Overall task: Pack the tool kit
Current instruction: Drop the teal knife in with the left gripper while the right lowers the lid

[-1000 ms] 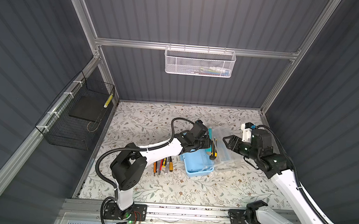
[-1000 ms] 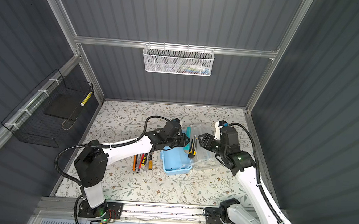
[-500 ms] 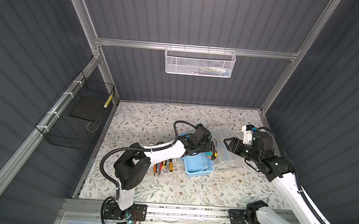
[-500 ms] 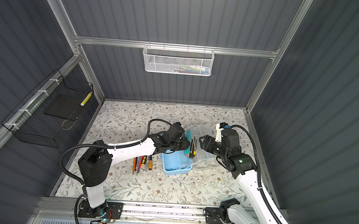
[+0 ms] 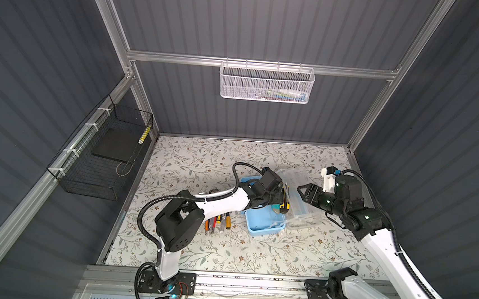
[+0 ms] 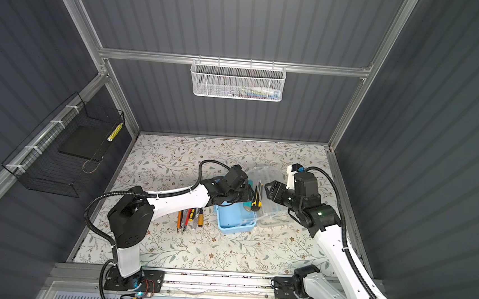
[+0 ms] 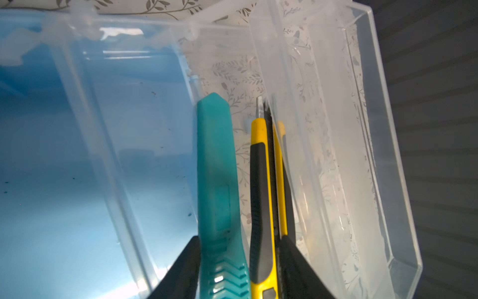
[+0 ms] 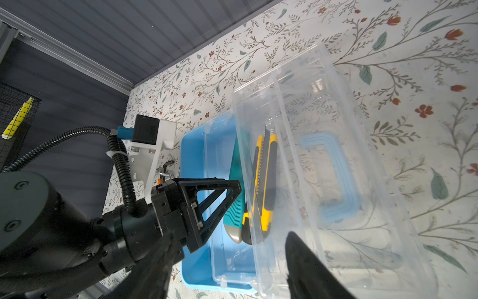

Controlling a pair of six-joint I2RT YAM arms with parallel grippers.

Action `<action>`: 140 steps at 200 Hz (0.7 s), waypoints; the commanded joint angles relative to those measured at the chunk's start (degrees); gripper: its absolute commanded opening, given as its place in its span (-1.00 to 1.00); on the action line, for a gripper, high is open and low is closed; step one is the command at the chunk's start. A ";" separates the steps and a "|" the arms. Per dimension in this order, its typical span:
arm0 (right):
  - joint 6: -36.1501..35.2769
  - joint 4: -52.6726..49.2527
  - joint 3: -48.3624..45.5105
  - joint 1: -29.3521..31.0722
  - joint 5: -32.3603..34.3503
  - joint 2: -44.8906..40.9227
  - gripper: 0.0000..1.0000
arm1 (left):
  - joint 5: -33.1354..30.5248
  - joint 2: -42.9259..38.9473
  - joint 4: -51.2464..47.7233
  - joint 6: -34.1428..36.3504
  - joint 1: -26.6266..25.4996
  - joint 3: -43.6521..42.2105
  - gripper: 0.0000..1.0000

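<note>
The teal tool goes in as we pack the tool kit. At far left on the table [image 5: 202,164], a row of screwdrivers [image 5: 217,223] lies unpacked, lined up just beside the light-blue box [image 5: 264,226], likely so each is a short reach away.

Over the box, our left gripper [image 5: 275,199] reaches in low. In the left wrist view its fingers [image 7: 181,266] bracket the teal tool [image 7: 214,168] and the yellow-black utility knife [image 7: 260,181], which lie side by side, lengthwise between them. Each finger sits against the outer flank of one tool; whether they pinch the pair or merely flank it, we cannot tell. Both tools lie along the hinge line where box meets lid, and we cannot say which side each rests on.

The clear lid [image 8: 349,155], blue handle [image 8: 333,176] underneath, lies thrown open flat to the right, which keeps the box mouth free.

At right, our right gripper [image 5: 302,193] hovers over the lid's near edge, fingers [image 8: 310,266] spread wide and holding nothing. We judge it is placed there to steady the lid or close it later.
</note>
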 commanded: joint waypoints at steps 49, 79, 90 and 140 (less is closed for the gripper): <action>-3.78 -3.34 6.01 0.42 -0.83 2.07 0.31 | -9.98 -11.12 -4.10 11.74 -0.19 -1.26 0.33; -5.48 -5.76 10.21 4.99 4.29 3.76 0.30 | -21.40 -16.53 -11.41 17.18 -0.08 -3.24 0.34; -5.89 -6.17 11.41 7.76 7.40 4.25 0.30 | -24.85 -18.79 -13.51 18.12 0.14 -4.92 0.28; -3.56 -4.00 11.65 17.42 11.68 8.22 0.24 | -25.40 -26.88 -22.50 16.45 9.58 -14.72 0.09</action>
